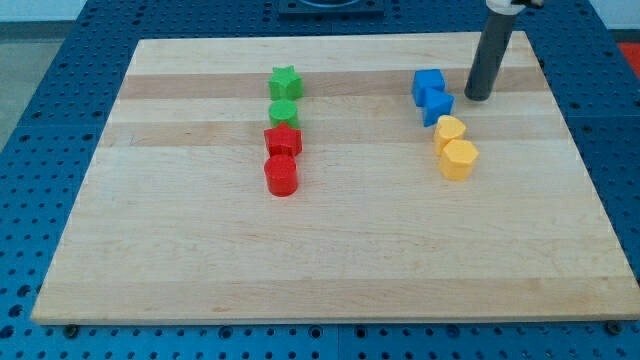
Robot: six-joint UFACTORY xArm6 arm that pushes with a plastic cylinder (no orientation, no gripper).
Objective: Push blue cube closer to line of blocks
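The blue cube (427, 84) sits at the view's upper right, touching a blue triangular block (438, 105) just below it. A line of blocks stands left of centre, top to bottom: green star (286, 82), green round block (284, 112), red star (283, 140), red cylinder (282, 176). My tip (477, 98) rests on the board just right of the blue cube and blue triangle, a small gap away. The rod rises toward the view's top.
Two yellow blocks (450, 131) (458, 159) lie below the blue triangle, touching each other. The wooden board (330, 250) lies on a blue perforated table (40, 120); its right edge is near my tip.
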